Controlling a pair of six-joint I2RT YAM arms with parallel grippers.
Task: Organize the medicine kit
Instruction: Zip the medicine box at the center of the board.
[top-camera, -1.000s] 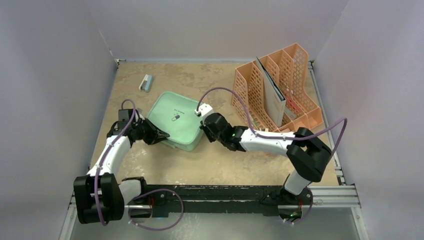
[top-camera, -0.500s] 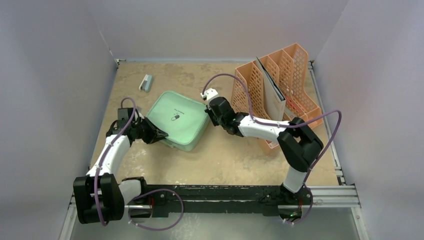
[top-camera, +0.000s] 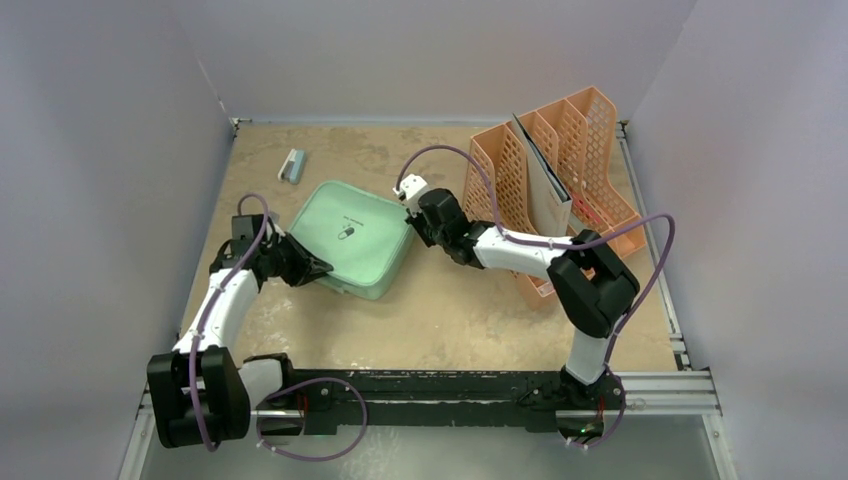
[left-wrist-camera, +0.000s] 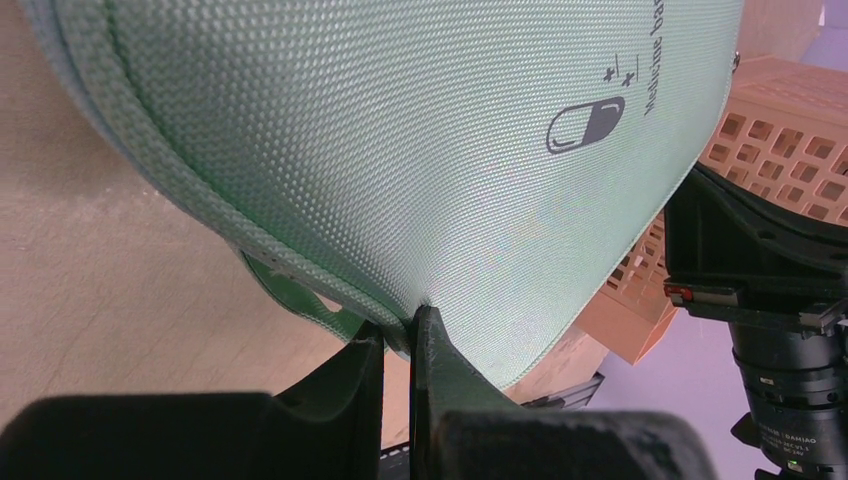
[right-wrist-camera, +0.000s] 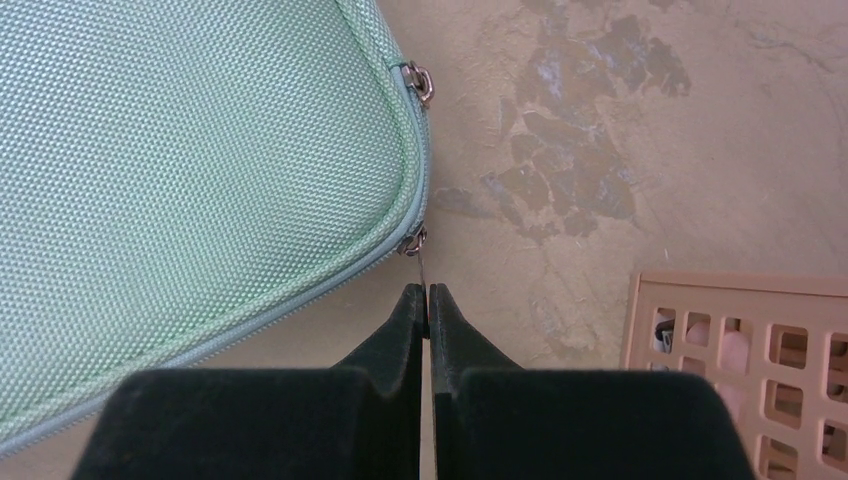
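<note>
Swung to far corner of medicine kit (top-camera: 350, 240): my right pincer (right-wrist-camera: 427, 292), closed on zipper pull (right-wrist-camera: 415, 245); my left pincer (left-wrist-camera: 398, 335) grips kit's near edge.

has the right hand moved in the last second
Yes. The right hand, pinching the zipper pull, went toward the back wall along the medicine kit's side that faces the peach file rack, which stayed put.

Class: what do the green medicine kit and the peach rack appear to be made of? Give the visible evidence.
Medicine kit: woven fabric, likely nylon, matte; visible weave, piped edge, metal zipper pull. Rack: probably moulded plastic, smooth; rigid walls with uniform grid holes.
</note>
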